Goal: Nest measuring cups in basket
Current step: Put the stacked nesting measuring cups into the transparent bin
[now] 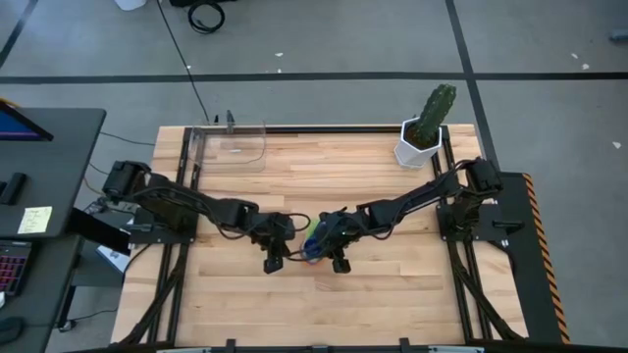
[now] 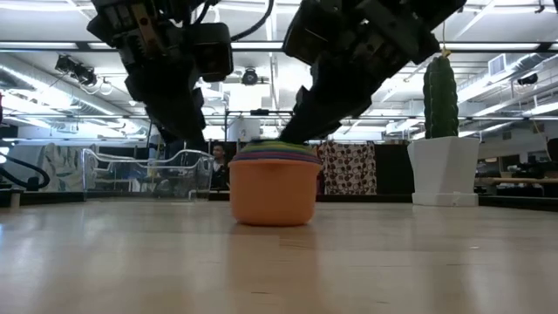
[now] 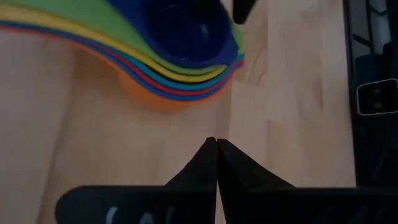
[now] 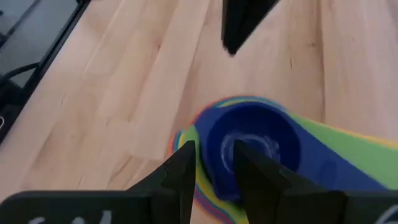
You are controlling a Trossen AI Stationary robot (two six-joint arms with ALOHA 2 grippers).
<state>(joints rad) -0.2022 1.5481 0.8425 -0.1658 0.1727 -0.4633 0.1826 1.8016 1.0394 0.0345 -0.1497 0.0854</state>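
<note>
The measuring cups (image 2: 273, 187) stand nested in one stack at the table's middle, the orange cup outermost with its base on the wood and the dark blue cup (image 4: 252, 146) innermost. Their flat handles (image 4: 348, 165) fan out to one side. My right gripper (image 4: 214, 158) is part open just above the stack. My left gripper (image 3: 216, 146) hangs shut just left of the stack (image 3: 180, 56), above the wood, touching nothing. The basket (image 1: 235, 147), a clear bin, stands at the far left of the table. My right gripper has both fingers above the stack, with no wall between them. The fingers slant down from the right. The stack stands upright on the table.
A white pot with a green cactus (image 1: 424, 132) stands at the far right. Bare wood lies all around the stack (image 1: 312, 243), toward the near edge and toward the basket. Black frame rails run along the table's sides (image 1: 186, 186).
</note>
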